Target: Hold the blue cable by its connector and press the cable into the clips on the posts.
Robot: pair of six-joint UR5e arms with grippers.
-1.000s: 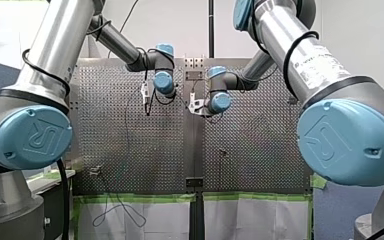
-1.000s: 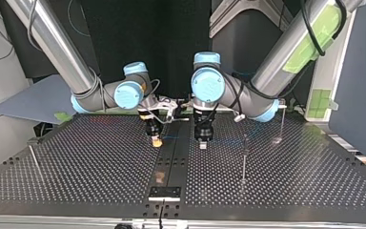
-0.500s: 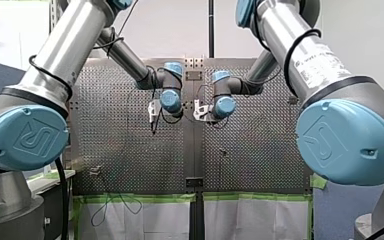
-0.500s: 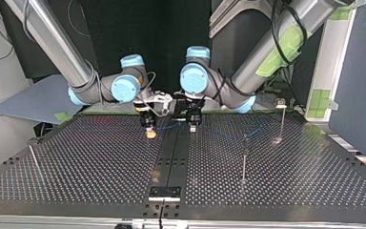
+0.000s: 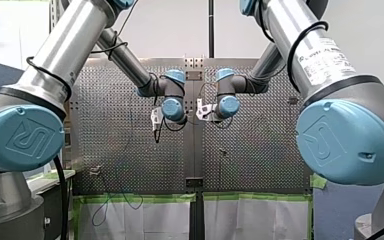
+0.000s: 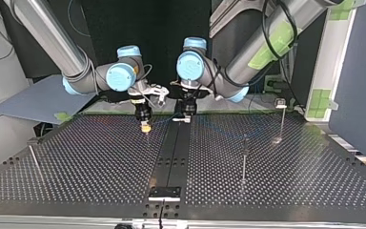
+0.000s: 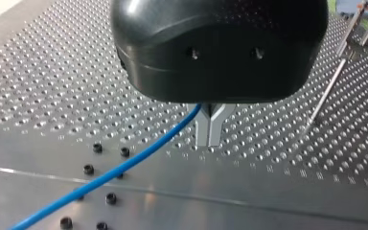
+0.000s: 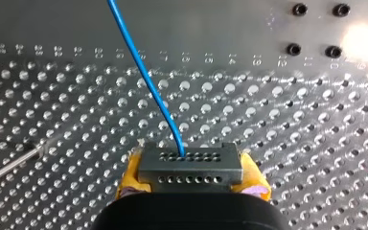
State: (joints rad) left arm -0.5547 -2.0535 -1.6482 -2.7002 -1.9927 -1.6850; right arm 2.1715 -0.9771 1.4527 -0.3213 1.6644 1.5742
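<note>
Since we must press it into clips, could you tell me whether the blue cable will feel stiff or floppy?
Probably flexible: the blue cable bends gently leaving the connector. Likely light, being thin. It may slip in my left gripper, whose metal fingers look smooth.

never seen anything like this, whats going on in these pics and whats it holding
Two robot arms work over a metal table full of holes. One picture looks from behind the arms, one from across the table, two from cameras on the wrists. My right pincer, with yellow pads, grips a dark connector at the end of a blue cable. My left pincer has its metal fingers closed on that cable farther along. Thin posts stand on the table.
</note>
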